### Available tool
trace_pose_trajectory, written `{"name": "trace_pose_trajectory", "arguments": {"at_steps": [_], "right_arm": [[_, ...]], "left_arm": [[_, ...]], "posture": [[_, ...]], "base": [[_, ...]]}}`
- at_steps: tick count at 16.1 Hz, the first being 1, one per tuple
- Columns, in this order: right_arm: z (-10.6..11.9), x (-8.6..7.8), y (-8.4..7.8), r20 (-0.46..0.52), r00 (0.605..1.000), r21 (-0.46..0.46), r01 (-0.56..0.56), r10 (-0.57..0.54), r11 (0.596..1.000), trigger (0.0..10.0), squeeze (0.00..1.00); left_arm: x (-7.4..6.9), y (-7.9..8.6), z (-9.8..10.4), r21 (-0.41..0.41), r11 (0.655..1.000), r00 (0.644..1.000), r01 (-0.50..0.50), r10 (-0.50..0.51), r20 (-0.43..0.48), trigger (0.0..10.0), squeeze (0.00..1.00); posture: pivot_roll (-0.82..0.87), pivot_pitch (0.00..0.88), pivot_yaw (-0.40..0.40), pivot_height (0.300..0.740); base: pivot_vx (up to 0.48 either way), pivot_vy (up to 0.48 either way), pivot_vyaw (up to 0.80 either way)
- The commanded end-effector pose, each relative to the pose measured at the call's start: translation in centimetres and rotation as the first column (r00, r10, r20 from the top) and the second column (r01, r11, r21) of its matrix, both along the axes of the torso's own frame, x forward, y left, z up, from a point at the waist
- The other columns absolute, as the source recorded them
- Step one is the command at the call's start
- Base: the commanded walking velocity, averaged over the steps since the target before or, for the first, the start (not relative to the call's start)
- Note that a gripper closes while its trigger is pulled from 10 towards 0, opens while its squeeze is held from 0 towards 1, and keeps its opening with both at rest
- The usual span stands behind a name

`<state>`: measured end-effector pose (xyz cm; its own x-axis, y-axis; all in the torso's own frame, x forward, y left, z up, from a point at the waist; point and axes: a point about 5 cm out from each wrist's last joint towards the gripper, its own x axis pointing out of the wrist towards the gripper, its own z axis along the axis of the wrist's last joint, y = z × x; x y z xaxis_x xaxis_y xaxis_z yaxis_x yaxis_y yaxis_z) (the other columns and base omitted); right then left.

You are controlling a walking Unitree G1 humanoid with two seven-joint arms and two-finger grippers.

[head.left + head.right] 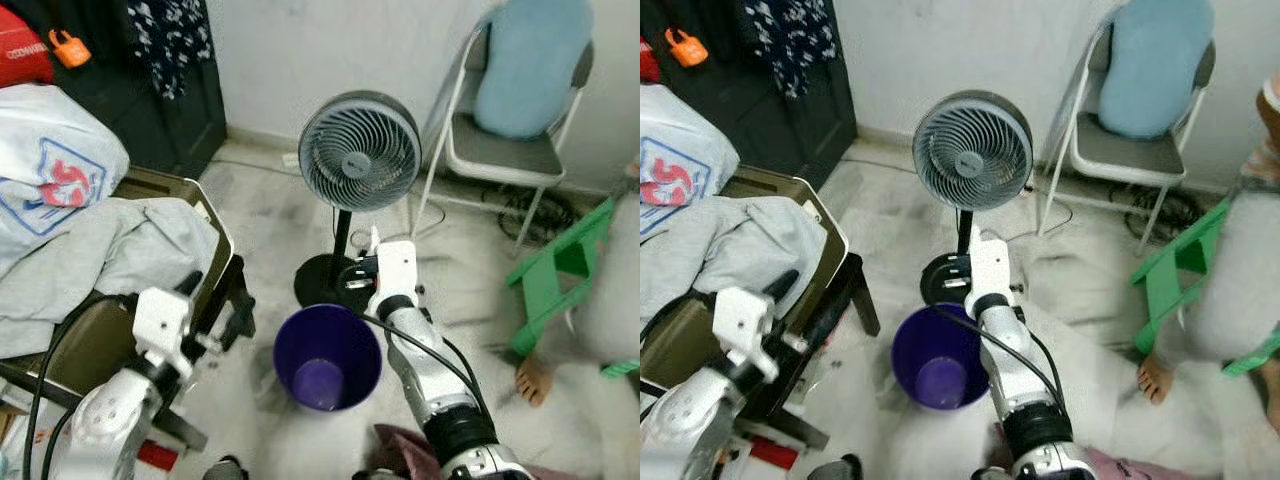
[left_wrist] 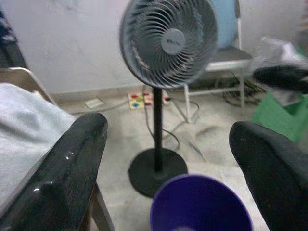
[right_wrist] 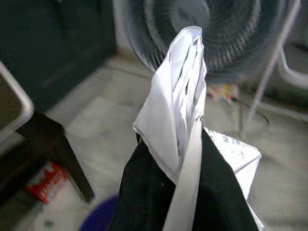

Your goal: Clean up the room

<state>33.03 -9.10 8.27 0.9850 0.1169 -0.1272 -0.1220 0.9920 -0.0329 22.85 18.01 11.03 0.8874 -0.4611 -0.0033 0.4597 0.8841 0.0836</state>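
Note:
A crumpled white paper with small print sticks up between the black fingers of my right gripper, which is shut on it. That right gripper reaches forward just past the far rim of a purple bin on the floor, close to the fan's base. My left gripper hovers to the left of the bin, beside the chair's edge. Its two fingers stand wide apart and open, with nothing between them.
A grey pedestal fan stands right behind the bin. A chair piled with grey cloth and bags is on the left. A folding chair, a green stool and a person's bare foot are to the right. A red packet lies on the floor.

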Motion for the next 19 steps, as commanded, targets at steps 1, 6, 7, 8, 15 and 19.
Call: {"name": "trace_pose_trajectory", "arguments": {"at_steps": [1,6,7,8,15,19], "right_arm": [[-1.1,-0.1,-0.5,-0.066,0.995,-0.016,0.068,-0.069,0.998,10.0,0.00],[-2.7,-0.3,-0.9,-0.134,0.976,-0.054,0.165,-0.171,0.985,10.0,0.00],[-2.7,-0.1,-0.8,-0.142,0.974,-0.040,0.175,-0.179,0.984,10.0,0.00],[-2.8,-0.1,-0.6,-0.154,0.974,-0.023,0.165,-0.167,0.986,10.0,0.00],[-4.4,-0.6,1.3,-0.250,0.958,-0.091,0.118,-0.137,0.989,10.0,0.00],[-1.6,0.9,1.0,-0.046,0.989,-0.115,0.137,-0.143,0.984,10.0,0.00]], "left_arm": [[-0.9,-0.7,0.1,0.017,0.997,0.997,0.077,-0.077,-0.022,10.0,0.00],[-2.0,-0.6,1.2,0.049,0.987,0.988,0.154,-0.153,-0.033,10.0,0.00],[-2.1,-0.3,1.5,0.061,0.985,0.987,0.159,-0.156,-0.045,10.0,0.00],[-2.3,-0.2,1.6,0.067,0.985,0.986,0.159,-0.156,-0.052,10.0,0.00],[-3.2,0.1,2.0,0.081,0.983,0.984,0.163,-0.156,-0.092,10.0,0.00],[-3.4,0.1,1.9,0.072,0.986,0.985,0.148,-0.141,-0.102,10.0,0.00]], "posture": [[0.09,0.262,0.009,0.740],[0.13,0.312,0.072,0.740],[0.14,0.321,0.084,0.740],[0.15,0.330,0.094,0.740],[0.18,0.359,0.110,0.740],[0.18,0.367,0.103,0.740]], "base": [[0.000,0.000,0.00],[0.000,0.000,0.00],[0.000,0.000,0.00],[0.000,0.000,0.00],[0.000,0.000,0.00],[0.000,0.000,0.00]]}}
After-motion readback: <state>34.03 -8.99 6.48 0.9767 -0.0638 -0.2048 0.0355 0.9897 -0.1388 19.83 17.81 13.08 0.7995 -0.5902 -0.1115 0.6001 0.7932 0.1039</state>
